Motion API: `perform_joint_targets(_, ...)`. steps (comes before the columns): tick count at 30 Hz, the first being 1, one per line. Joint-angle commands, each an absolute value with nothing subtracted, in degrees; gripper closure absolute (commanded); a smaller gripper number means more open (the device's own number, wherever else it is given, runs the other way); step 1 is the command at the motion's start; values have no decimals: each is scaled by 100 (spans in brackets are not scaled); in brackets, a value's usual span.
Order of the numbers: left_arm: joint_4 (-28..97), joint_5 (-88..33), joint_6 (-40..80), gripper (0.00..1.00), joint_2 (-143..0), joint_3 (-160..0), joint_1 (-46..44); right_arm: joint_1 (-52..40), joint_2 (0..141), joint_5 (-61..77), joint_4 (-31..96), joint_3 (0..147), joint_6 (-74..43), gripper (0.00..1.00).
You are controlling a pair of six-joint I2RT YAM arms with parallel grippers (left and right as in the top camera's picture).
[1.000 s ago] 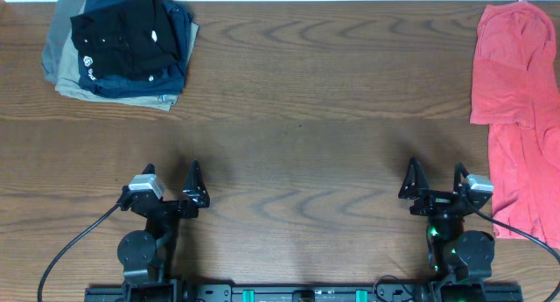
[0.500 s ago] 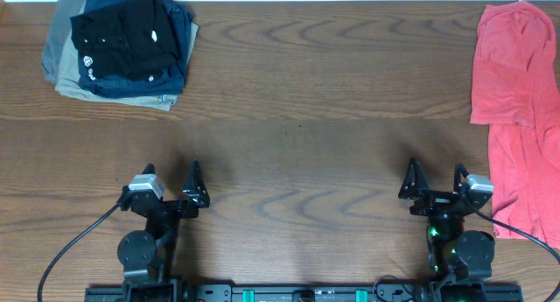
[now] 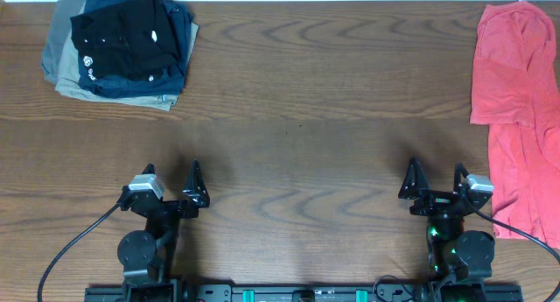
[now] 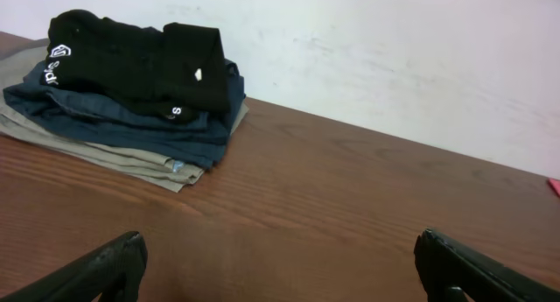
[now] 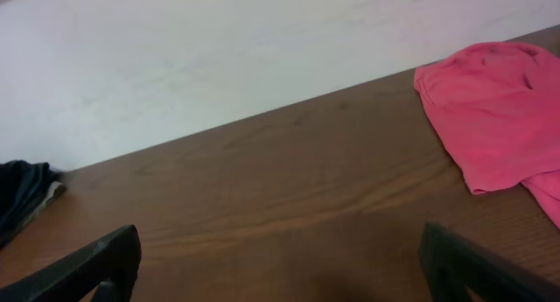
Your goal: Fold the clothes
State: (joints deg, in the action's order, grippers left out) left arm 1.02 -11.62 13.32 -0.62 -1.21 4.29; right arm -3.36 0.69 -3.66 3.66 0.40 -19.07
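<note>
Overhead, folded stack (image 3: pixel 122 46), pink shirt (image 3: pixel 514 74) (unfolded)

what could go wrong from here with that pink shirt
1. The pink shirt lies bunched along the right edge of the table and runs out of the overhead view. A pull by the open right gripper might drag it off.
2. Its layers overlap, so a pinch may catch several at once and the fold could come out uneven.
3. The folded stack looks uneven, and a placement there could topple it.
</note>
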Motion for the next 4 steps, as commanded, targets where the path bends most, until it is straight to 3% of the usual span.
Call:
perform_joint_targets(1,292,-1236,1319,2,-23,-23,449,-370,32,-364,390,32,-1966,1)
perform_joint_targets(4,292,-1236,1319,2,-23,-23,449,-370,32,-364,390,32,-1966,1)
